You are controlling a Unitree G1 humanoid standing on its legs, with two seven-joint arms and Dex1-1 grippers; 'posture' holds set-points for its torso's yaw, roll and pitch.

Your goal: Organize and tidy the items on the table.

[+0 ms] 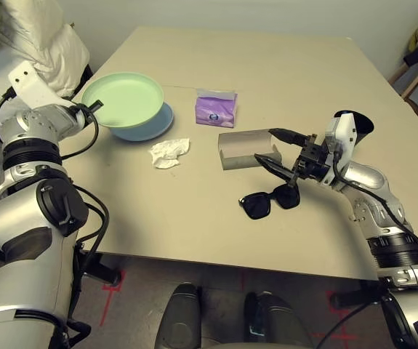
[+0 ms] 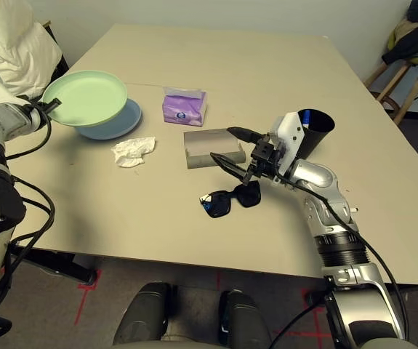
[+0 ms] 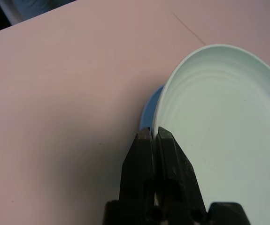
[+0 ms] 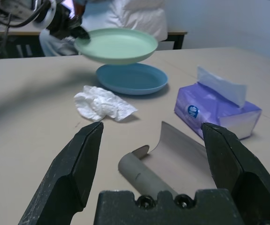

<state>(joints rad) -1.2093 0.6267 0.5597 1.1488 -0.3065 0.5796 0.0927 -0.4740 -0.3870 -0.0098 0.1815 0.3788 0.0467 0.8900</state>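
1. The left pincer (image 2: 47, 106) is clamped on the rim of the mint green plate (image 1: 123, 98), holding it just above the blue plate (image 4: 132, 78) near the surface's (image 1: 281, 80) left edge.
2. The right pincer (image 1: 274, 147) is spread wide over the grey glasses case (image 1: 246, 149), gripping nothing.
3. The black sunglasses (image 1: 269, 201) lie by the near edge.

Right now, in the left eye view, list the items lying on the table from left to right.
Mint green plate held over the pale blue plate → crumpled white tissue → purple tissue pack → grey glasses case → black sunglasses → black cup.
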